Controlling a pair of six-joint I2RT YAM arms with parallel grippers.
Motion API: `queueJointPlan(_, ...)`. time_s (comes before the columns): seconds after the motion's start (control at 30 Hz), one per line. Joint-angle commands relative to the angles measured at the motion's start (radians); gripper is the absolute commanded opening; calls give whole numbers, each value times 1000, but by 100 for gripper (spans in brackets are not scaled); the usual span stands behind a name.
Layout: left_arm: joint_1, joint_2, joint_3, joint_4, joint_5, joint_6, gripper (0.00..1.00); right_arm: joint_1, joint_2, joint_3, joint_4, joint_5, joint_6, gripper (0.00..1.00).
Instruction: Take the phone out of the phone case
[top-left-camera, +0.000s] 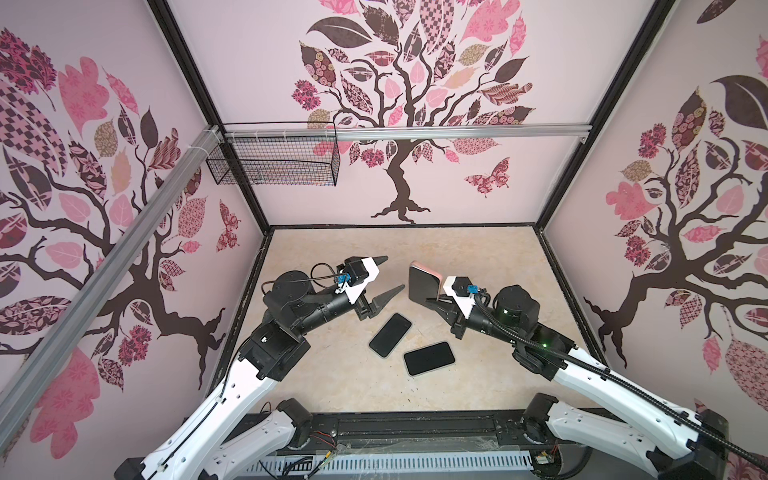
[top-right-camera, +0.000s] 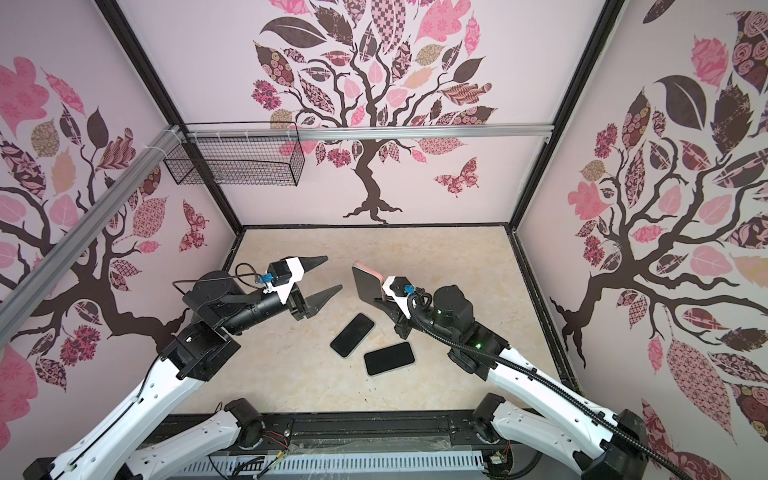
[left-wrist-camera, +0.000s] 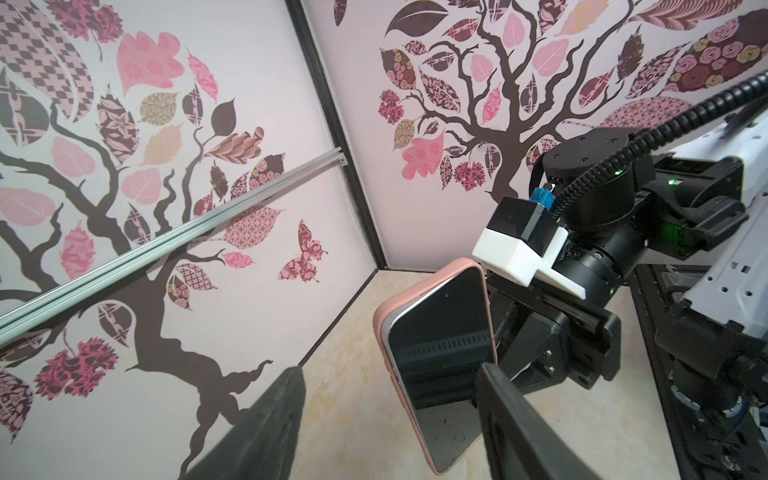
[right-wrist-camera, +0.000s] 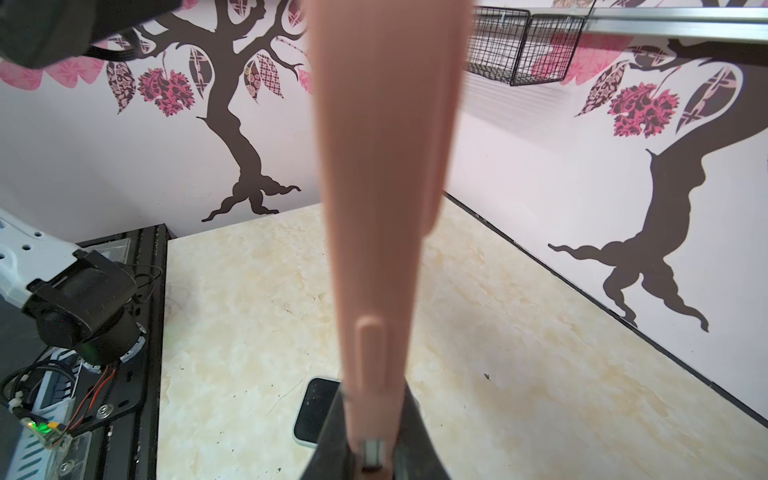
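My right pincer (top-left-camera: 433, 303) clamps the pink-cased phone (top-left-camera: 423, 282) upright over the cream marbled tabletop (top-left-camera: 478, 257); my left pincer (top-left-camera: 394, 273) stands apart; tree-printed pink walls (top-left-camera: 457, 199) surround us.

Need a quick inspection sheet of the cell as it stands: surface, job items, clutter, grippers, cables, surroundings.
Surface: marble-look tabletop, few dark specks.
Job's things: phone still in pink case, held upright above the tabletop.
Clutter: two loose phones lying flat, dark face up.
Grippers: right gripper shut on pink case's edge; left gripper open, not touching it.
Cables: corrugated conduit along right arm, clear of jaws.
Surroundings: wire basket on rear rail; tree-decal walls.
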Motion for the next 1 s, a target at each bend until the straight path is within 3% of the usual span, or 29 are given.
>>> queueJointPlan(0.0, -11, 0, 13, 37, 43, 34, 63, 5, -26, 52, 90, -27, -9, 0)
queueJointPlan(0.5, -33, 28, -10, 63, 108, 38, 48, 7, 15, 72, 126, -126, 43, 0)
queueJointPlan(0.97, -39, 55, -24, 71, 135, 51, 41, 8, 38, 79, 127, -168, 56, 0)
